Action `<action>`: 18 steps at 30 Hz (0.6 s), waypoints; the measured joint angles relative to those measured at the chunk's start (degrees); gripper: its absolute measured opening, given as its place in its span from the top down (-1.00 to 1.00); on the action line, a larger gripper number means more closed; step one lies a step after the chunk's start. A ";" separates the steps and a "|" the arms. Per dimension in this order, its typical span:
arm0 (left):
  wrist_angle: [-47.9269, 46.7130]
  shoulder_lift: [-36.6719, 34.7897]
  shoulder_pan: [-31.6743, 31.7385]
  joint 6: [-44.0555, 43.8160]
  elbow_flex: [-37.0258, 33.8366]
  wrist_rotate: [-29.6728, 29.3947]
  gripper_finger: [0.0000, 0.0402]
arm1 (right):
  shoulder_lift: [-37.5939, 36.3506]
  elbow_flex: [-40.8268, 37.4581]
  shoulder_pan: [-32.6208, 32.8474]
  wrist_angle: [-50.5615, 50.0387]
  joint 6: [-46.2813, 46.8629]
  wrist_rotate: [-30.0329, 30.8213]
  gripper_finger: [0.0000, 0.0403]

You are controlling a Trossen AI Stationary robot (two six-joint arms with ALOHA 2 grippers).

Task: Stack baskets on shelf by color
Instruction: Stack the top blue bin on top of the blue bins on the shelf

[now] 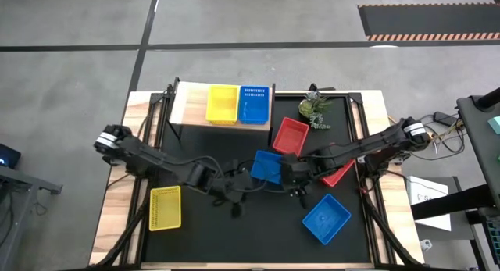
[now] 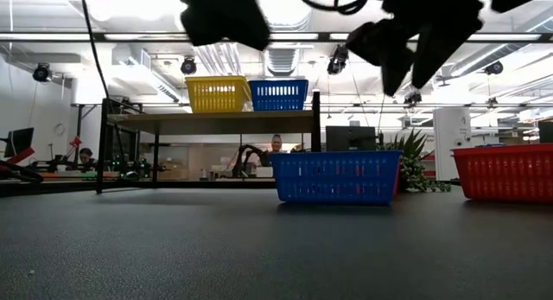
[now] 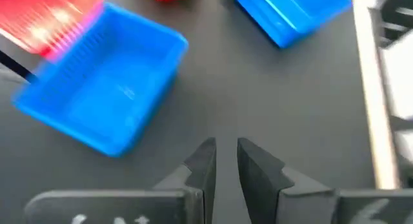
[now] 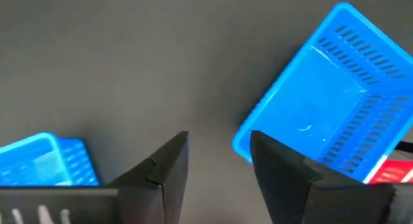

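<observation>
The pale-wood shelf (image 1: 187,107) stands at the far edge and carries a yellow basket (image 1: 221,104) and a blue basket (image 1: 254,104) side by side on its top. On the table rest a blue basket (image 1: 267,166) at the middle, a red basket (image 1: 290,136) beyond it, another red basket (image 1: 341,176) partly under my right arm, a blue basket (image 1: 326,218) near right and a yellow basket (image 1: 165,207) near left. My left gripper (image 3: 226,143) hovers above the table just left of the middle blue basket (image 3: 97,95), open by a narrow gap. My right gripper (image 4: 219,137) hovers beside that basket (image 4: 322,95), open and empty.
A small green potted plant (image 1: 316,108) stands at the far right beside the shelf. Bare black tabletop (image 1: 250,232) lies between the near yellow and near blue baskets. Both arms cross the middle of the table. In the low view a person (image 2: 276,144) shows in the room behind.
</observation>
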 joint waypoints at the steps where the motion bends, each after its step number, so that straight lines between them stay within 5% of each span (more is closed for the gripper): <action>1: 1.43 0.83 0.58 1.10 0.20 -1.26 0.77 | -0.42 -0.01 0.57 -0.21 0.32 0.01 0.23; 9: 17.51 6.26 4.25 10.93 0.33 -2.05 0.76 | -5.29 -1.16 4.87 -1.89 6.44 0.04 0.31; 18: 21.21 7.45 6.80 19.98 0.48 -1.57 0.76 | -10.57 -9.34 5.23 6.25 8.25 0.55 0.19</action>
